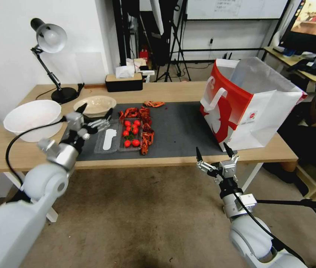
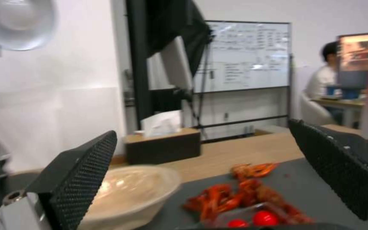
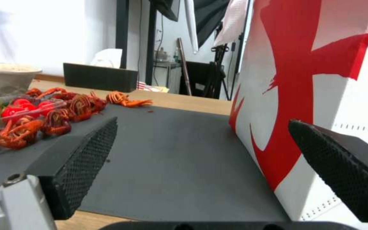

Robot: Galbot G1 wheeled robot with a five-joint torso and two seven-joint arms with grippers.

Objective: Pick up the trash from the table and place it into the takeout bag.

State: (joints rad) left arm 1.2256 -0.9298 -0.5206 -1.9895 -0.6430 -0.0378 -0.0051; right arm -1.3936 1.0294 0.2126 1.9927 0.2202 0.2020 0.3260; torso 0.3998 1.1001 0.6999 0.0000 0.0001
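Note:
On the table [image 1: 12, 150] lies a dark-grey mat [image 1: 182, 130]. Its left part holds the trash: red crayfish shells [image 1: 146, 131], a clear plastic tray [image 1: 109, 140] with cherry tomatoes [image 1: 131, 132], and a shallow beige bowl [image 1: 99, 101]. The red-and-white takeout bag [image 1: 251, 108] stands upright and open-topped at the mat's right end. My left gripper [image 1: 95, 110] hovers open over the tray's near-left part, just in front of the bowl [image 2: 128, 188], holding nothing. My right gripper [image 1: 212, 150] is open and empty above the mat's front edge, beside the bag [image 3: 320, 80].
A large white bowl [image 1: 33, 119] sits at the table's left end. A black desk lamp [image 1: 50, 41] and a dark tissue box [image 1: 123, 82] stand along the back edge. Bare mat [image 3: 171, 150] lies between the shells [image 3: 56, 118] and the bag. Tripods and desks stand behind.

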